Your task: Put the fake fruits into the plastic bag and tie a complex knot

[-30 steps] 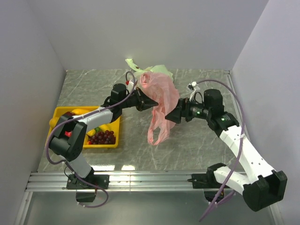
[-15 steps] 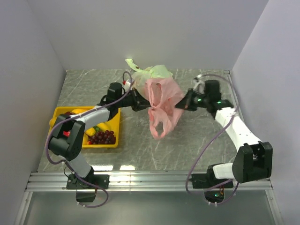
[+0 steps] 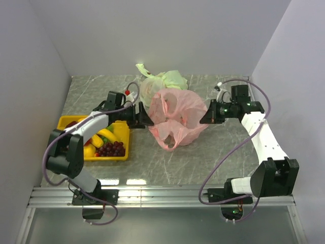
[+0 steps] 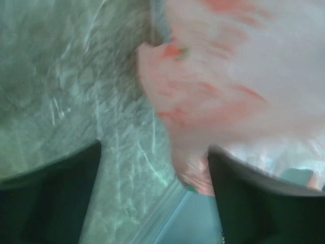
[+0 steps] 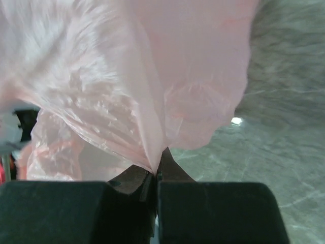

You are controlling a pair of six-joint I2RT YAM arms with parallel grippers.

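Observation:
The pink plastic bag [image 3: 177,119] lies spread on the table's middle, its mouth gaping toward the front. My right gripper [image 3: 203,117] is shut on the bag's right edge; in the right wrist view the film [image 5: 152,76] bunches into the closed jaws of the gripper [image 5: 157,172]. My left gripper [image 3: 148,118] stands open at the bag's left side. Its blurred wrist view shows the fingers [image 4: 51,198] wide apart, with the bag [image 4: 228,76] by the right one. The fake fruits, bananas [image 3: 104,135] and purple grapes [image 3: 111,149], lie in the tray.
A yellow tray [image 3: 109,158] sits at the left, under my left arm. A pale green-and-white knotted bag [image 3: 163,81] rests behind the pink bag near the back wall. Walls close in the table on three sides.
The right gripper shut on the bag's edge and drew it rightward. The left gripper opened, let go and pulled back left. The bag dropped lower and spread wider.

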